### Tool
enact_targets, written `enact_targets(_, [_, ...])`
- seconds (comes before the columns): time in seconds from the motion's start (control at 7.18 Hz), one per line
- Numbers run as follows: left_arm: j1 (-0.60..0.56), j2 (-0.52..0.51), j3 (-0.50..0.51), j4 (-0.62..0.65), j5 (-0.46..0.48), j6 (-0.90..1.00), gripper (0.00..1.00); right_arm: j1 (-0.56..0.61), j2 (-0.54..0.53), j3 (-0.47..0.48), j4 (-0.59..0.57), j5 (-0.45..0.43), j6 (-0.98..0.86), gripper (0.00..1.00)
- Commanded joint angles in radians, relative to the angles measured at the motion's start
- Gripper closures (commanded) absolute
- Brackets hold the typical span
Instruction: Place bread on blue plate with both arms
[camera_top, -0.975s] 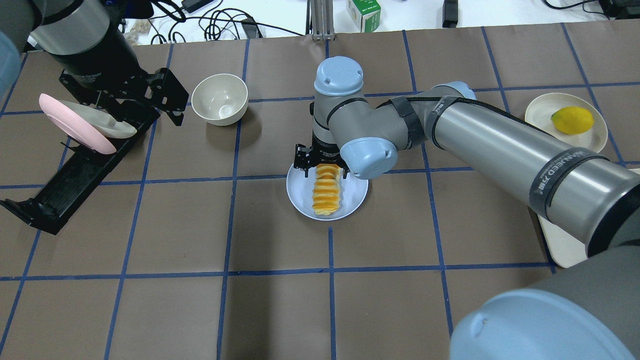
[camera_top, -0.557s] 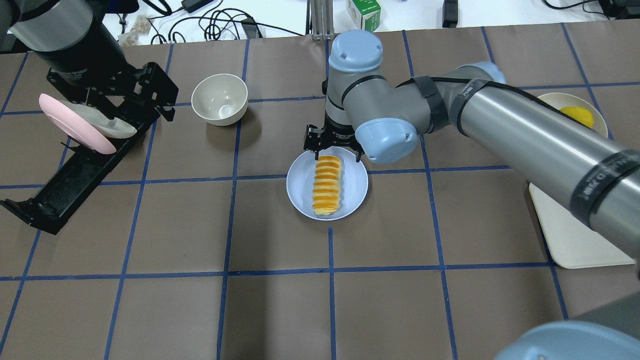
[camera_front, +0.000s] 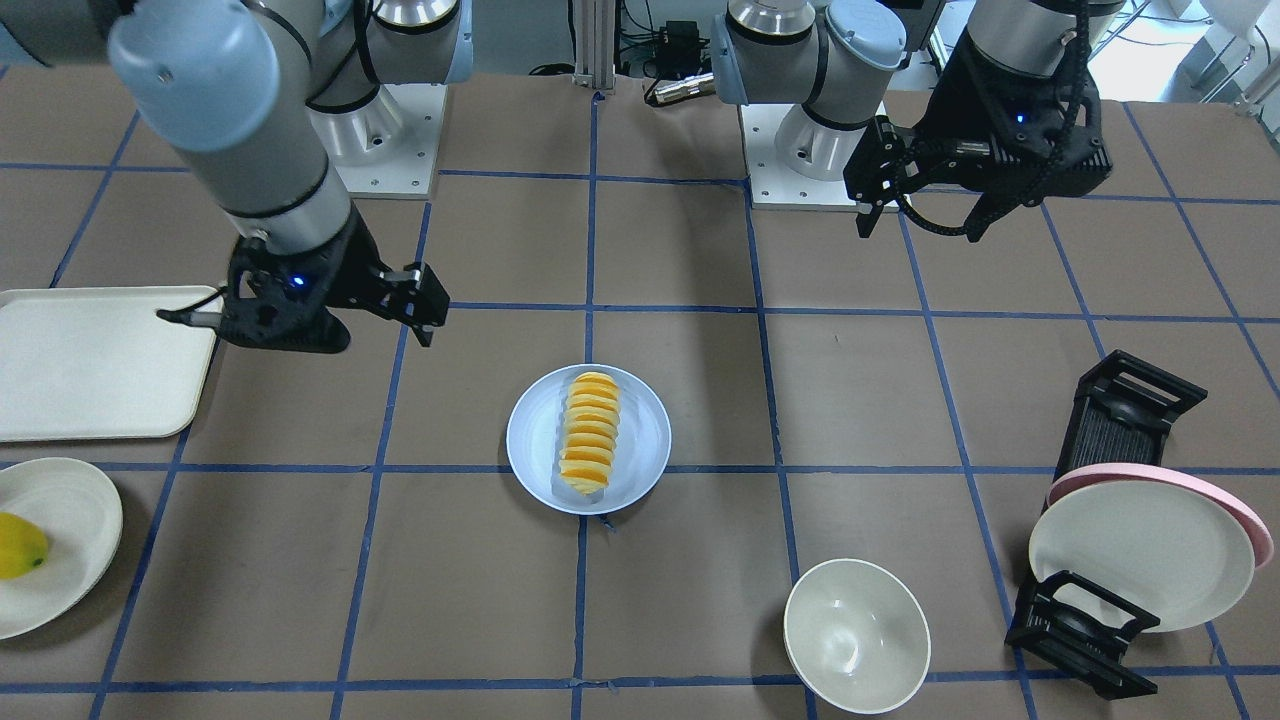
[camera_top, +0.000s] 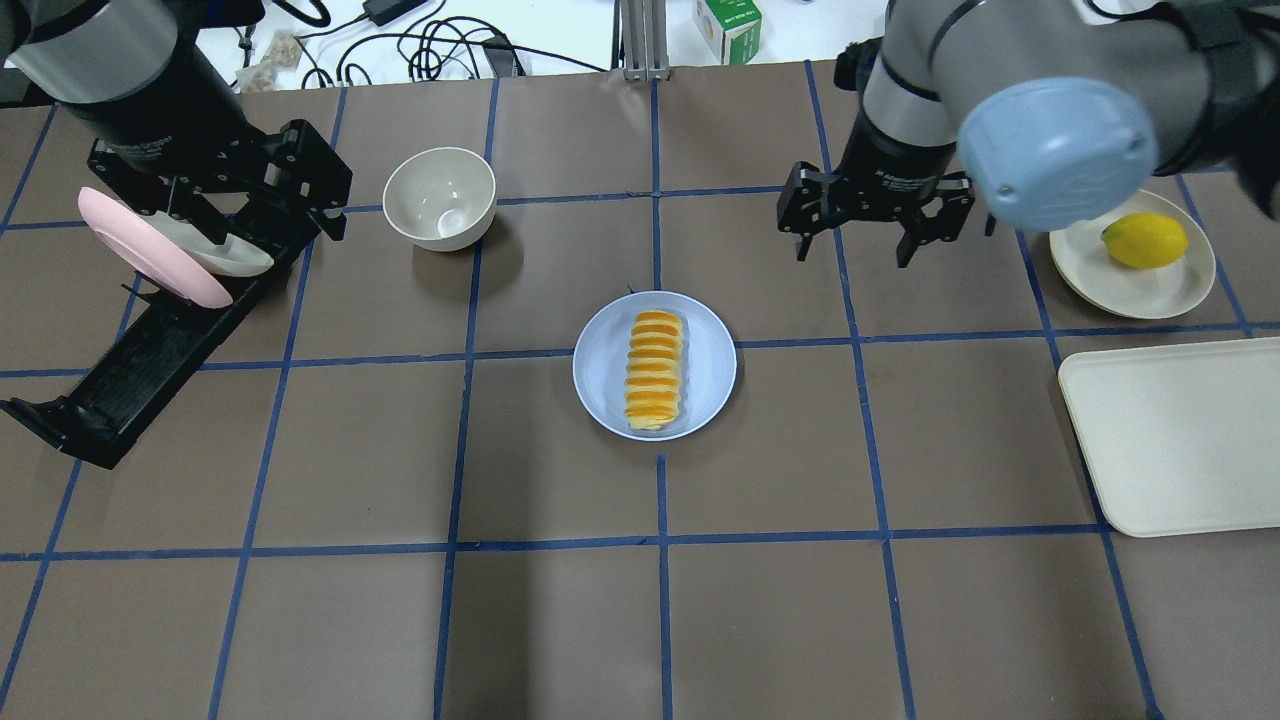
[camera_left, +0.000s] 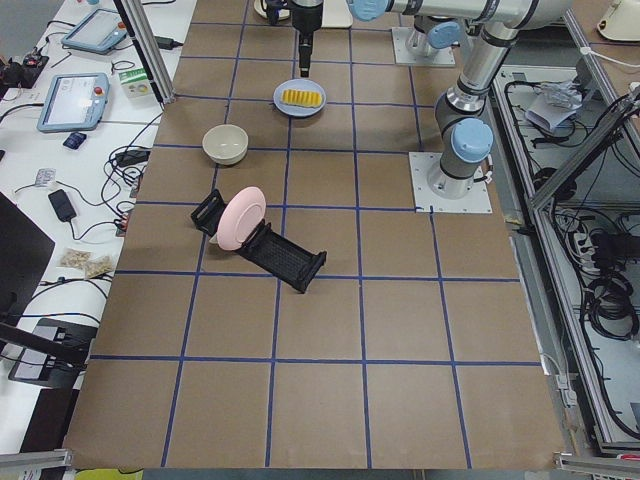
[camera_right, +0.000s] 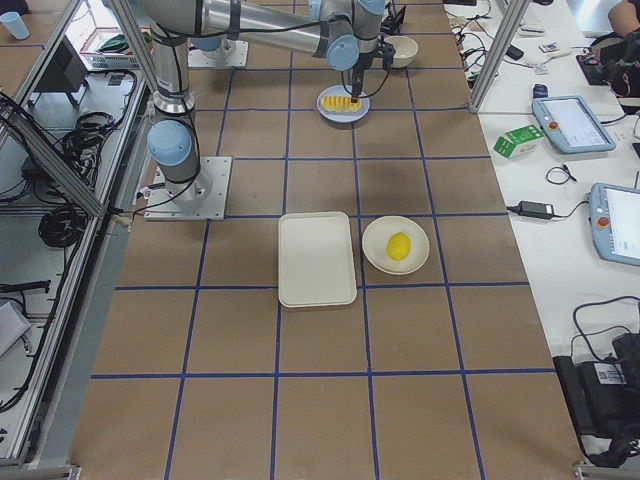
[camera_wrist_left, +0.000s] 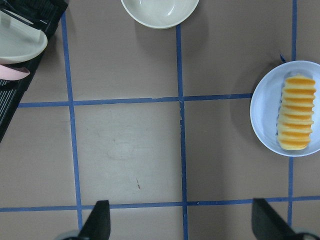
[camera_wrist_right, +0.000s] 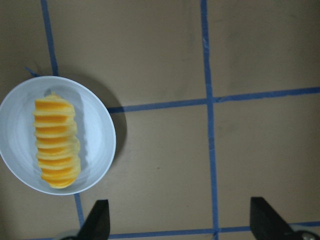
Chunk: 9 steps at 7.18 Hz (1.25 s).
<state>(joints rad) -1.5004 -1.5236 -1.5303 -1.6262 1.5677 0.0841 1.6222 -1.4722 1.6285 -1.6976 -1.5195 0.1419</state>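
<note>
While I watch the feeds, the bread (camera_top: 655, 372) lies flat on the blue plate (camera_top: 600, 372) at the middle of the bench (camera_top: 300, 620). Its length runs from the robot's edge toward the far edge, and both ends sit inside the plate's rim. Nothing touches the loaf or the plate.

My right tool (camera_top: 852, 252) hangs above the bench, apart from the plate, off toward the right edge. Its fingers (camera_wrist_right: 97, 222) are spread wide with only bare bench between them; it has hold of nothing. From its wrist camera I see the plate and loaf at the lower left of the picture, outside the gap.

My left tool (camera_front: 920, 228) hangs between a black rack (camera_top: 150, 350) and the blue plate. Its fingers (camera_wrist_left: 99, 222) are also wide apart and empty.

A pink plate (camera_top: 150, 255) and a cream plate (camera_top: 235, 258) stand on edge in the rack. A cream bowl (camera_top: 440, 195) sits upright between the rack and the blue plate, nearer the far edge. By the right edge a small cream dish (camera_top: 1140, 285) carries a yellow fruit (camera_top: 1145, 240), and a cream tray (camera_top: 1180, 440) lies just beside it on the robot's side.
</note>
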Motion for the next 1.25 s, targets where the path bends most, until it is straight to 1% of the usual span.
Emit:
enact_targets(0.0, [0.005, -0.001, 0.002, -0.001, 0.011, 0.002, 0.00, -0.036, -0.132, -0.003, 0.144, -0.045, -0.045, 0.00])
enact_targets(0.28, [-0.001, -0.007, -0.001, 0.005, -0.005, -0.001, 0.00, -0.047, -0.134, 0.001, 0.147, -0.034, -0.032, 0.00])
enact_targets(0.84, [-0.004, -0.009, -0.007, 0.006, 0.002, 0.000, 0.00, -0.070, -0.134, 0.014, 0.154, -0.037, -0.042, 0.00])
enact_targets(1.11, [-0.006, -0.009, -0.017, 0.005, 0.002, -0.046, 0.00, -0.073, -0.135, 0.014, 0.153, -0.037, -0.041, 0.00])
